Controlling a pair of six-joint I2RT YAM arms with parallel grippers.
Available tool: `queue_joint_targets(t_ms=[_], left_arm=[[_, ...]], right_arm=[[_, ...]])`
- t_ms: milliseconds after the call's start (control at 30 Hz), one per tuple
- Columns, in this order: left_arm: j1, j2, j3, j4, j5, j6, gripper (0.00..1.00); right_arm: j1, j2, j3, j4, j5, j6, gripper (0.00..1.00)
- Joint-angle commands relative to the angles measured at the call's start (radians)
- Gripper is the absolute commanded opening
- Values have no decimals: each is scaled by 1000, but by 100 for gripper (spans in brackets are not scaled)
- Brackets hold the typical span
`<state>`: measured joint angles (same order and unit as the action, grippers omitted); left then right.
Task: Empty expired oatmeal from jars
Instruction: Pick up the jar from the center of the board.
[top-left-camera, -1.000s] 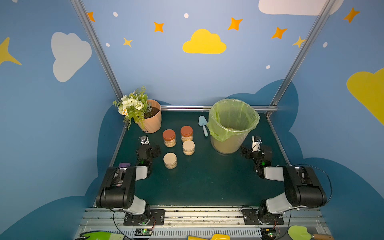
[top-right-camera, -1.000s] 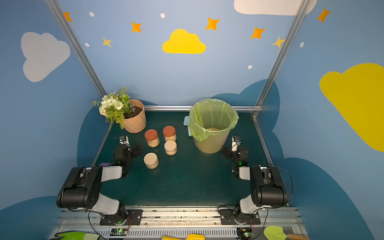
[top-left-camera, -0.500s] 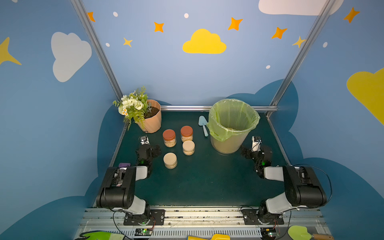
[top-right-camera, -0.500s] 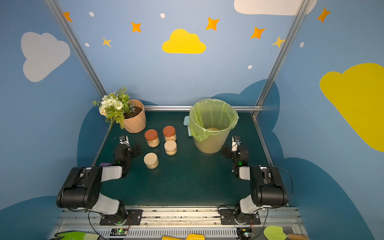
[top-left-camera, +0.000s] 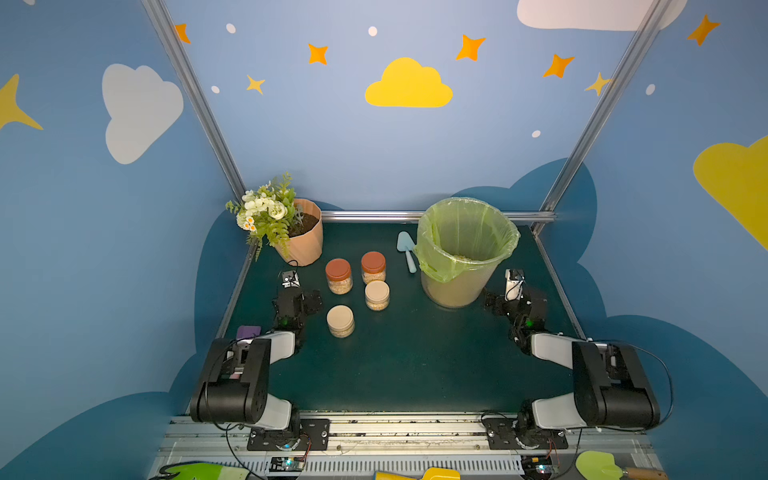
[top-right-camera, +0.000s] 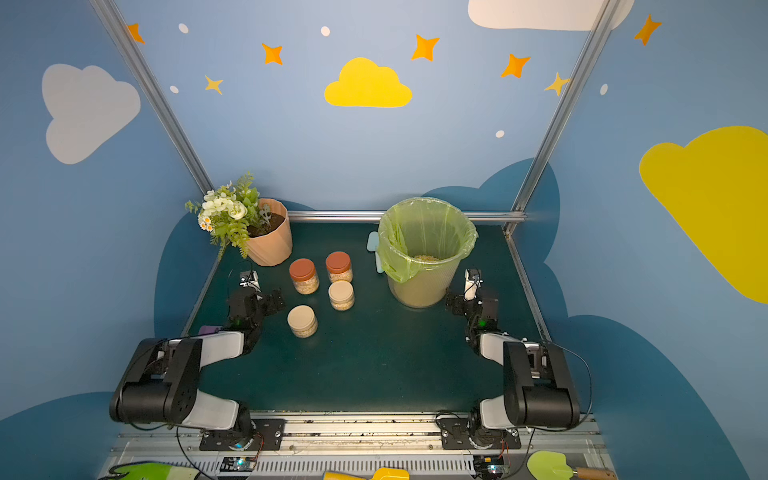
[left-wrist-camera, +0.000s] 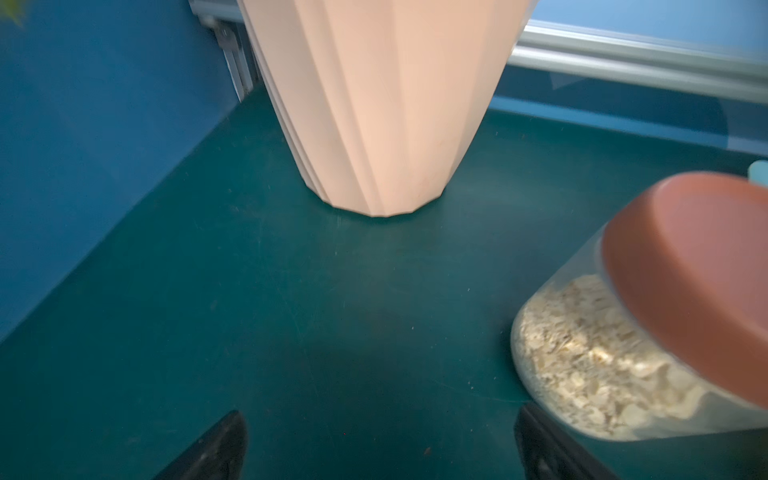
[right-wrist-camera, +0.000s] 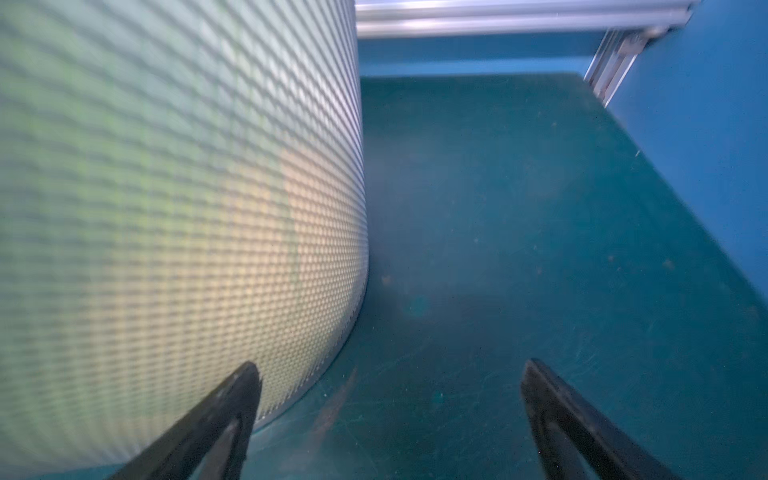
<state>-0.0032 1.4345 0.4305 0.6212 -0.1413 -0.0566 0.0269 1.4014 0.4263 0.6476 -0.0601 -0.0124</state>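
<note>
In a top view the trowel (top-right-camera: 372, 242) is mostly hidden behind the bin (top-right-camera: 419, 291); the red-lidded jar (left-wrist-camera: 602, 353) is cut off at the left wrist view's edge.

Clear, shiny jars (top-left-camera: 340, 286) with smooth, dull lids (top-left-camera: 338, 268). Dry, flaky oatmeal (left-wrist-camera: 582, 357) inside. Ribbed, dull peach flowerpot (left-wrist-camera: 374, 104) at 10 o'clock. Bumpy, dotted bin (right-wrist-camera: 166, 208) at 2 o'clock, lined with a thin, shiny green bag (top-left-camera: 465, 232). Flat, dull, lightly scratched green mat (right-wrist-camera: 498, 249). Shiny metal rail (top-left-camera: 374, 215) at 12 o'clock.
</note>
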Motion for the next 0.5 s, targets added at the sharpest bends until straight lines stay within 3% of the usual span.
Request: queue_joint_targets(t_ms=[0,167,267,467], left_arm=[[-7,-95,21,-80,-63,-4,100],[-24,-279,43,-264,-141,-37,100],[-27,-377,56,-361,-173,-120,100],[-31,-589,50,-538,-35,-336,100]], right_arm=[[6,-82,30,-107,-8,-8,98],[6,-245,62,-272,-55,61,98],[8,-342,96,-396,-106,107,98],[50,-573,98,-590,-236,190,98]])
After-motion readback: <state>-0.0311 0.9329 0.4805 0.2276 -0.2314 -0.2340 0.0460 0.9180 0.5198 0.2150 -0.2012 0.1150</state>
